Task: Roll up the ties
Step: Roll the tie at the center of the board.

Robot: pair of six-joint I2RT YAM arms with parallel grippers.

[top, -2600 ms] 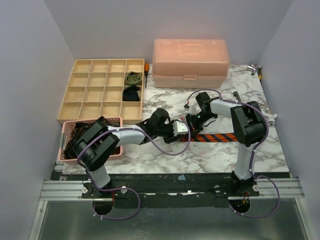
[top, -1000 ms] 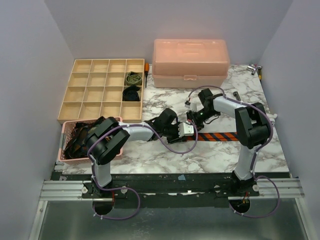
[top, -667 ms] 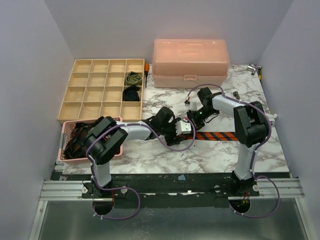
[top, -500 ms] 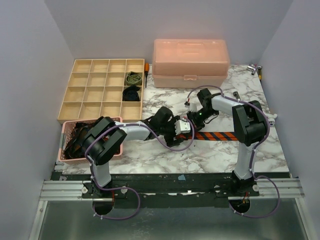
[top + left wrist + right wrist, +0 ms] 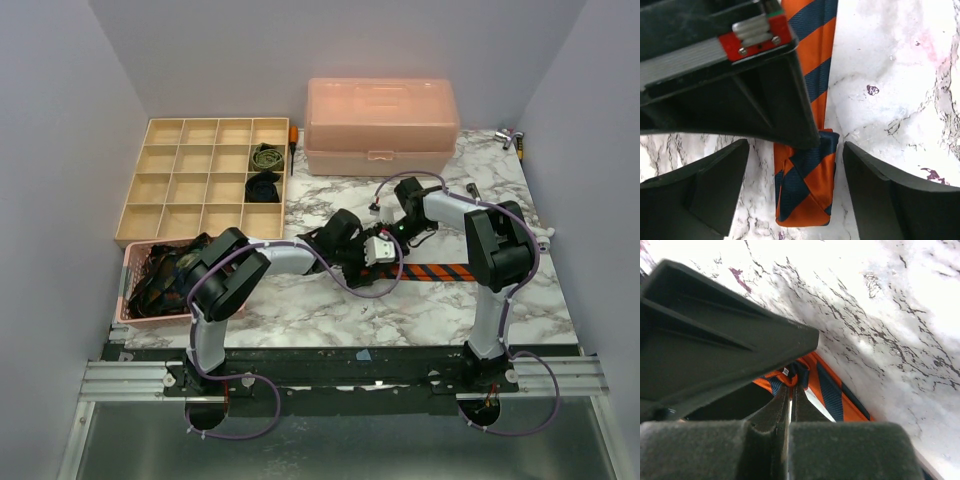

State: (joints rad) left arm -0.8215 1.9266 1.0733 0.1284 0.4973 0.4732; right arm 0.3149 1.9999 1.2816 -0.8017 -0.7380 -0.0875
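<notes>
1. The orange-and-navy diagonally striped fabric necktie [image 5: 440,271] lies flat across the white marble worktop [image 5: 330,310]. Only its end [image 5: 805,190] is folded over, so by my judgement the roll is barely begun.
2. The left hand [image 5: 795,167] has its fingers wide apart, one on each side of that folded end and touching nothing.
3. The right hand [image 5: 790,390] has its fingers pressed together at the fold. Its tips hide whether any cloth is caught between them, so I cannot tell.
4. Done: a rolled olive-green tie [image 5: 266,156] and a rolled black tie [image 5: 263,186] sit in adjoining compartments of the beige divided tray [image 5: 185,190].
5. Left: nearly the whole striped length, plus the dark ties [image 5: 165,275] heaped in the pink basket [image 5: 127,285].
6. Writing: a small white tag [image 5: 785,371] inside the fold is too small to read, and no brand shows anywhere.
</notes>
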